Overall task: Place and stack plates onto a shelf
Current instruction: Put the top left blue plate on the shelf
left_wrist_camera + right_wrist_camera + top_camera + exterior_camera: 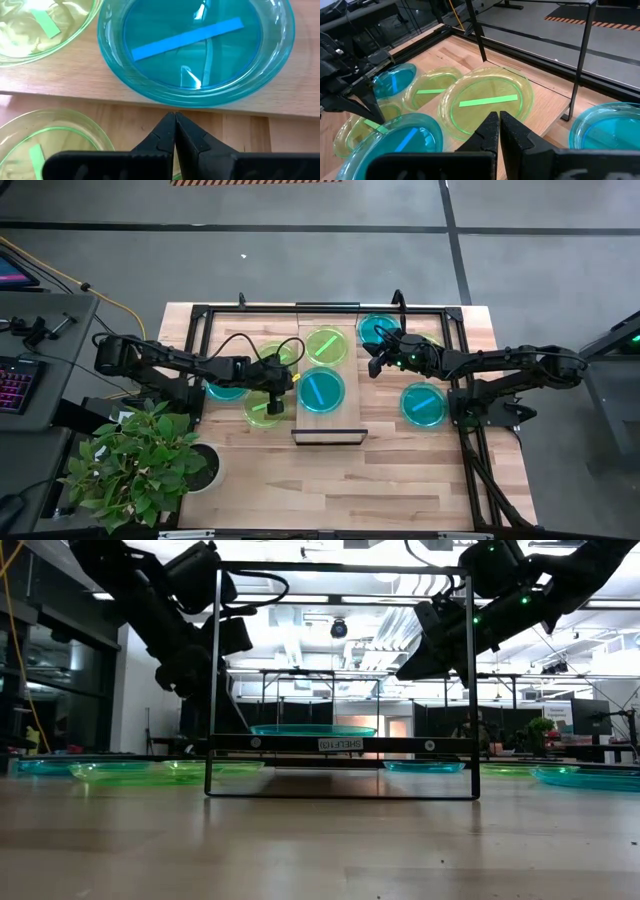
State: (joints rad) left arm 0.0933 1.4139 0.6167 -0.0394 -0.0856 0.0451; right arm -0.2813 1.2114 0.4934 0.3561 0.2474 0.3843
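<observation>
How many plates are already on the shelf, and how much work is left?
Done: two plates lie side by side on the shelf, one yellow-green plate and one blue plate; none is stacked yet. In hand: nothing. The left gripper and the right gripper are both shut and empty. Left: at least five plates on the table, such as the blue one at right.
</observation>
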